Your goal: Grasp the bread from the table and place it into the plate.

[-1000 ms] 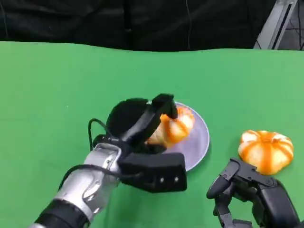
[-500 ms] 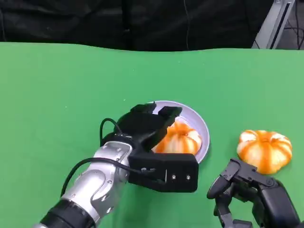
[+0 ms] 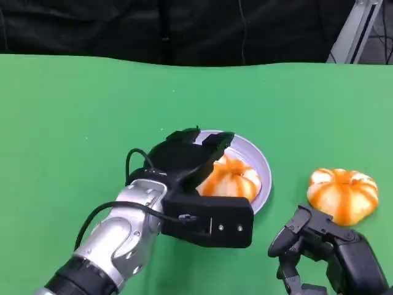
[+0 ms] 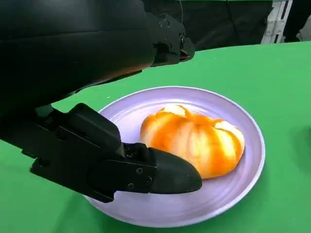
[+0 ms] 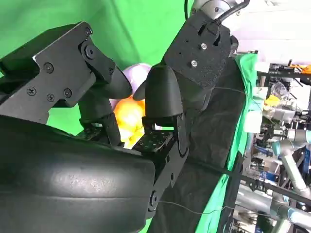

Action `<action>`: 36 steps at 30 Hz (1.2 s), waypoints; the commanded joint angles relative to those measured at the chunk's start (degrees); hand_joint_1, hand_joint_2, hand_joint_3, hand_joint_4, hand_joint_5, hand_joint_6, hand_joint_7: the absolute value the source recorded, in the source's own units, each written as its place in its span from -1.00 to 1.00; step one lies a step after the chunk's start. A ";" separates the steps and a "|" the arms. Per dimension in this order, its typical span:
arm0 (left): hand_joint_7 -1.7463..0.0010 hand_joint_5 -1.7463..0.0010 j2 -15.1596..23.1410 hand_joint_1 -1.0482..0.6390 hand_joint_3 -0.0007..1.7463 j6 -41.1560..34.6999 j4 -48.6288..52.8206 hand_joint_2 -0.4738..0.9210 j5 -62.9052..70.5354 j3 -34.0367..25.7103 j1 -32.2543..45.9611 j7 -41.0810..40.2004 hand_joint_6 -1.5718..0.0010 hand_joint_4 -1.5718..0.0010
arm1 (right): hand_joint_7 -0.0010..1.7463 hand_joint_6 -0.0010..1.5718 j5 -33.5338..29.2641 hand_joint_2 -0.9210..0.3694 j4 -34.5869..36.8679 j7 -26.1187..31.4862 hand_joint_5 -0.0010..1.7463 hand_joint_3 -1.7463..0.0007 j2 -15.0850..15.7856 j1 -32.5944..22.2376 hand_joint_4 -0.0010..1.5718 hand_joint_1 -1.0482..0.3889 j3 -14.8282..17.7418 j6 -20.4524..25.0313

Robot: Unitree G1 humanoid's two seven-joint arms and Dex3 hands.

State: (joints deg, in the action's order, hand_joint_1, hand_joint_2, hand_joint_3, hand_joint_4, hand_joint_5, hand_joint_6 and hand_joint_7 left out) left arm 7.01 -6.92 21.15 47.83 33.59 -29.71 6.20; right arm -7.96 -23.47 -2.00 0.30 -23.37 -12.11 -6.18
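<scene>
On the green desk (image 3: 73,123) a pale lilac plate (image 3: 261,163) carries one orange-striped bread roll (image 3: 232,178), which lies flat on the plate's surface, toward the plate's right side. The left robot hand (image 3: 184,157) hangs over the near-left part of the plate with its fingers spread apart and holding nothing — in the left wrist view one black finger (image 4: 165,172) reaches in low beside the roll (image 4: 194,141), its tip just at the roll's side, while the upper fingers stand clear above the plate (image 4: 243,179). Whether that lower fingertip actually touches the bread cannot be told. A second bread roll (image 3: 342,195) of the same orange-and-cream look sits directly on the desk to the right of the plate, well apart from it. The right robot hand (image 3: 319,246) hovers over the desk at the near right edge, just short of that second roll, its fingers curled inward and empty.
</scene>
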 commanded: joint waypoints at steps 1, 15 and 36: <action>0.95 1.00 0.94 -0.86 -0.46 -0.30 -0.88 1.00 -0.05 -0.16 -0.12 0.54 1.00 1.00 | 0.63 -0.10 0.37 -0.22 -0.72 0.23 0.91 -0.51 0.28 -0.26 -0.12 0.50 0.31 0.30; 0.81 -0.06 5.77 -0.32 -0.65 25.77 -17.23 1.00 -26.59 -22.53 23.60 -6.45 0.33 0.67 | 0.63 -0.10 1.16 -0.24 0.04 -0.30 0.92 -0.47 0.37 0.38 -0.12 0.50 0.71 0.29; -0.80 -0.96 -1.76 0.03 0.52 40.35 -20.60 0.31 -53.26 -32.04 43.67 -0.43 0.00 -0.09 | 0.63 -0.09 0.63 -0.23 -0.13 0.08 0.91 -0.52 0.33 -0.20 -0.11 0.53 0.72 -0.08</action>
State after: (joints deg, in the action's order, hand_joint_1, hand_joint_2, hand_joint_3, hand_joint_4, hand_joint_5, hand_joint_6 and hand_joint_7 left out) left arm 5.59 32.18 0.99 -3.63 2.50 12.16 4.93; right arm -7.61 -22.89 -2.32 0.32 -23.39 -11.88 -6.52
